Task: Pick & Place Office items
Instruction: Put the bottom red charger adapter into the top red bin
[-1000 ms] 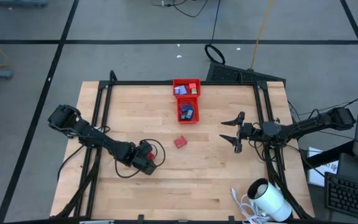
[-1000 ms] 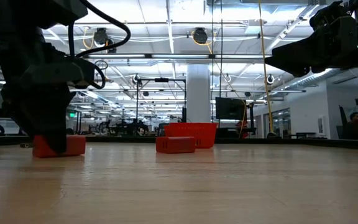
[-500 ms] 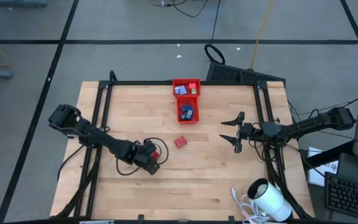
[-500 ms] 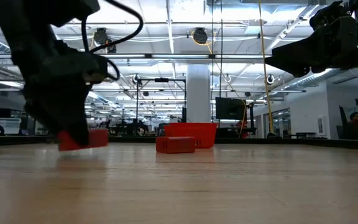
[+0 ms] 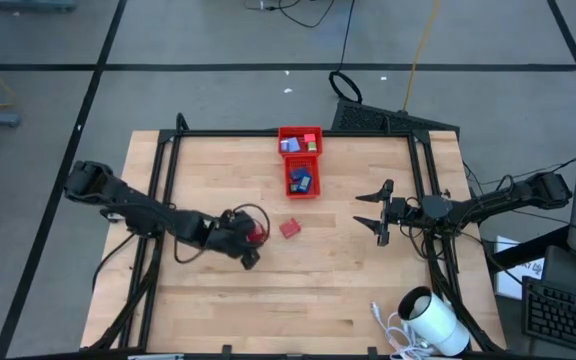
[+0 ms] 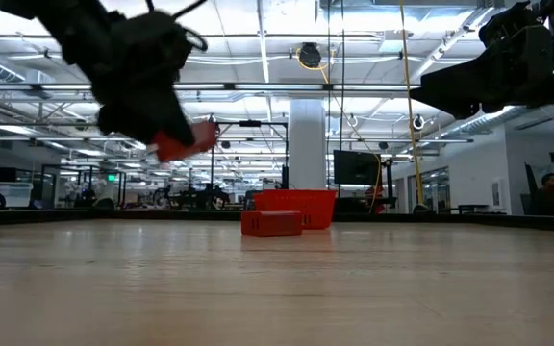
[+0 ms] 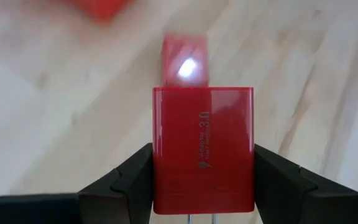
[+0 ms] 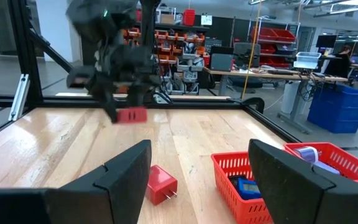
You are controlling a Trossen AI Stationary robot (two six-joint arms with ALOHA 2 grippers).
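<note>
Above table: left tool (image 5: 252, 236) clamps red charger (image 7: 202, 149) (raised); tray (image 5: 301, 159) holds blue pieces (image 5: 301, 182).

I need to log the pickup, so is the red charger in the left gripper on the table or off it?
Off it. The left gripper holds the red charger in the air, well above the table.

Red tray (image 5: 314, 135) and white cylinder (image 5: 438, 322) on table (image 5: 348, 270).

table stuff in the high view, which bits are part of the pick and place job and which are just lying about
Part of the job:
- red charger gripped in the left hand, lifted off the table
- second red charger lying on the table
- small items already in the red tray

Just lying about:
- white cylinder with cable
- right hand, open, waiting
</note>
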